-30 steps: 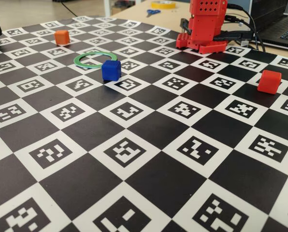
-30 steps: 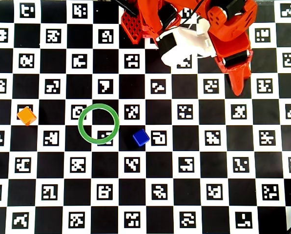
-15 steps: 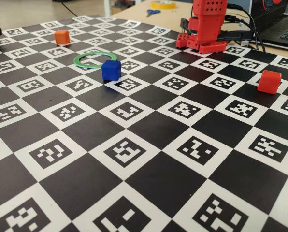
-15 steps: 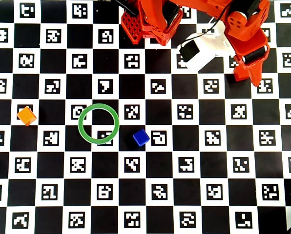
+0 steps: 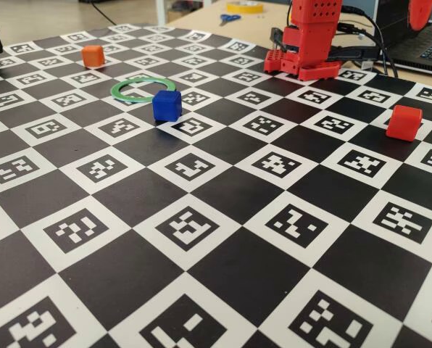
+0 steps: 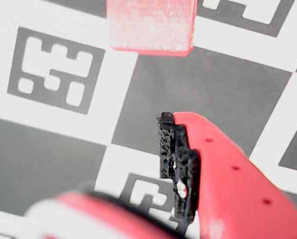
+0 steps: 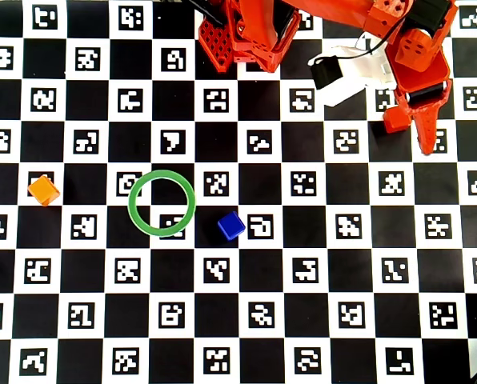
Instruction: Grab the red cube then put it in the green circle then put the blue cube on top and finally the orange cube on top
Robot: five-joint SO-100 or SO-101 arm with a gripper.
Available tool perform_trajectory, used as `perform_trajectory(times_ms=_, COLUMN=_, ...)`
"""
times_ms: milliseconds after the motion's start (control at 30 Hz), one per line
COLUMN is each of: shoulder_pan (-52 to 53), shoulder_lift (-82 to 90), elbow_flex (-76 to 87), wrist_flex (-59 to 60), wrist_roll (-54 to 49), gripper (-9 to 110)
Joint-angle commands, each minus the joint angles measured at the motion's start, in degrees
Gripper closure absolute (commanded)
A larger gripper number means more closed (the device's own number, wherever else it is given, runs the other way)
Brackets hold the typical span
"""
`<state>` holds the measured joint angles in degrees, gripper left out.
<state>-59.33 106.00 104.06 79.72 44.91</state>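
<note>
Now, red cube point(image 5: 404, 122): nearest task item in fixed view, at the right side of the board point(image 5: 201, 290), sitting flat & free. In overhead view it shows just left of the arm's tip point(image 7: 394, 120). Wrist view has it at the top edge point(image 6: 151, 25), ahead of the finger.
Blue cube point(image 5: 167, 105): just beside the ring, apart from it. Risk: we clip it w/ the red cube on the way in and knock it off or onto the ring.
Green circle point(image 5: 143, 88): empty, well apart from the red cube, so a long carry. Risk: a thin ring slides if we drag a cube over its edge, and a drop on the rim leaves the base tilted for the stack.
Orange cube point(image 5: 93, 56): far left, clear of our path. We see no worry yet.
Gripper point(image 7: 421, 132): high over the red cube, nothing in it. Only one finger point(image 6: 218, 169) w/ its black pad point(image 6: 176, 159) shows sharp, so we can't tell how wide the jaws stand.
Main risk: the cube sits off-centre ahead of the finger, not btwn the jaws. If we drop straight down, the tip may land on top of the cube or shove it sideways.
Grasp risk: rounded edges + a corner pinch could make the cube twist or pop out.
</note>
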Motion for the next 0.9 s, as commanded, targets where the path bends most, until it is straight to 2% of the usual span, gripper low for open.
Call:
perform_trajectory(times_ms=0, shoulder_pan=-2.1, shoulder_lift=0.3, elbow_flex=1.4, wrist_flex=-1.4, wrist_roll=0.9, gripper=46)
perform_trajectory(times_ms=400, shoulder_pan=-3.9, shoulder_lift=0.4, elbow_flex=15.1, wrist_flex=-13.6, wrist_roll=1.0, gripper=47)
perform_trajectory(times_ms=867, shoulder_pan=-7.0, shoulder_lift=-4.8, elbow_flex=16.7, wrist_flex=-21.8, wrist_roll=2.6, gripper=49)
